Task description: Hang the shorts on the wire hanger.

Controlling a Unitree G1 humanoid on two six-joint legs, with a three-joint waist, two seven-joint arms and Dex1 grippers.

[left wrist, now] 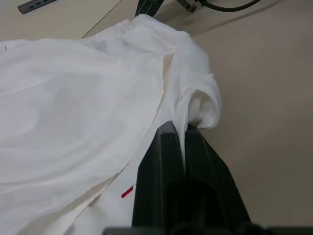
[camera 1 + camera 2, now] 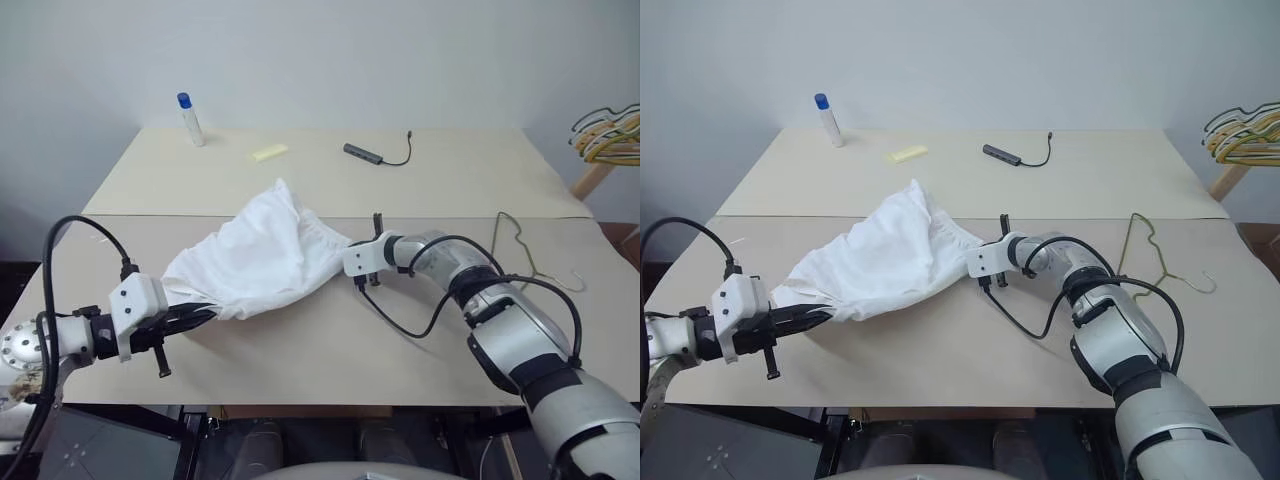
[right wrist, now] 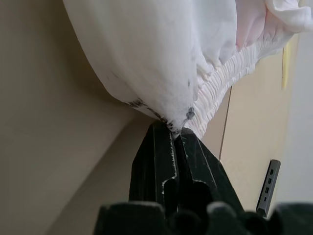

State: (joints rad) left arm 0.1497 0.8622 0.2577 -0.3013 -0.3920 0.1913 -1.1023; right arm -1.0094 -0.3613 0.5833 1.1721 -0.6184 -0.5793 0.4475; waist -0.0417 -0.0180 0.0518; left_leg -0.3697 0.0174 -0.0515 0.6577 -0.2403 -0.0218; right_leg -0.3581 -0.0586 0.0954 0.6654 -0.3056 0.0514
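Head view: both claws, left (image 2: 205, 312) & right (image 2: 352, 247), clamp thin white cloth shorts (image 2: 262, 255); step: spreading; next, lay them on the table.

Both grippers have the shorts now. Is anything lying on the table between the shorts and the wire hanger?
Nothing visible. The shorts hang stretched between the left gripper and right gripper, both shut on the cloth. The wire hanger lies flat beyond the right arm; only bare table and that arm's own cable lie between.

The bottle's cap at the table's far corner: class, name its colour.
Blue. The bottle has a blue cap, clearest in the left eye view.
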